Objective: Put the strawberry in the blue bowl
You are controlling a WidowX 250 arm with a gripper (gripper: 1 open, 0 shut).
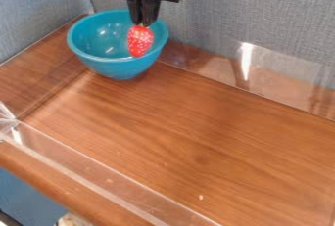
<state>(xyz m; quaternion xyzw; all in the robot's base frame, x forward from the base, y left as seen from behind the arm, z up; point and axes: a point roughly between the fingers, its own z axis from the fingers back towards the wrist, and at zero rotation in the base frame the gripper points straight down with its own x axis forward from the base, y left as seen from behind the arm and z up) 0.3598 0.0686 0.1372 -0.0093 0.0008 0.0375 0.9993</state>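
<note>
Wooden table (197, 132): gripper (141, 34) clenches strawberry (140, 42) above blue bowl (98, 46) rim

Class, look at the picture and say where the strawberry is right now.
In the camera view the strawberry hangs upper left, held by the gripper, over the right rim of the blue bowl.

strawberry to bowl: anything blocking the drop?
Nothing visible does. The gripper is shut on the strawberry, which hangs at the right side of the blue bowl, by its rim. The bowl's inside shows nothing else in it. Whether the berry is fully over the opening, one view cannot settle.
</note>
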